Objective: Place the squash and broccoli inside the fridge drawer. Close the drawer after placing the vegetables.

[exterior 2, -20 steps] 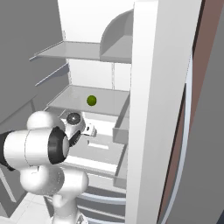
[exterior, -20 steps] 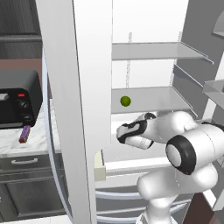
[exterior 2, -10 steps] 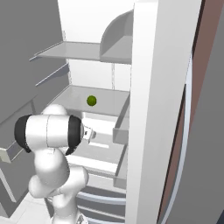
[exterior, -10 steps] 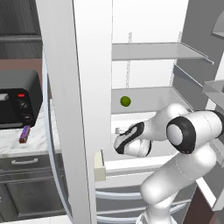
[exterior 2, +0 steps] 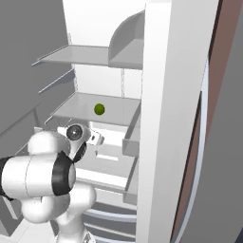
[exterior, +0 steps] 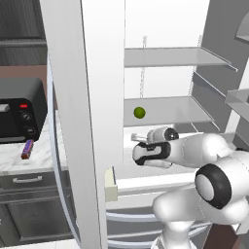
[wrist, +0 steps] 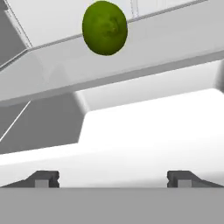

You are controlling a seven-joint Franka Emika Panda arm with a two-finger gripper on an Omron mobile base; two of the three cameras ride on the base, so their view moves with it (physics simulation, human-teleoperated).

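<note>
My two-finger gripper [wrist: 113,179] is spread wide with nothing between the dark finger tips [wrist: 42,178], reaching into the open white fridge just above the wide, shallow white pull-out fridge drawer [wrist: 144,140], which stands pulled out with its pale cream side edge [exterior: 111,184] showing. A round green ball [exterior: 139,113] rests on the flat grey-white shelf [exterior: 170,109] above the drawer. To the left, a marble-patterned counter [exterior: 14,163] carries a black toaster oven [exterior: 19,109] and a small purple bar [exterior: 27,149] beside it

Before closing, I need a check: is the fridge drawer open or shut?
Open: the fridge drawer juts forward below the shelf with the green ball.
</note>
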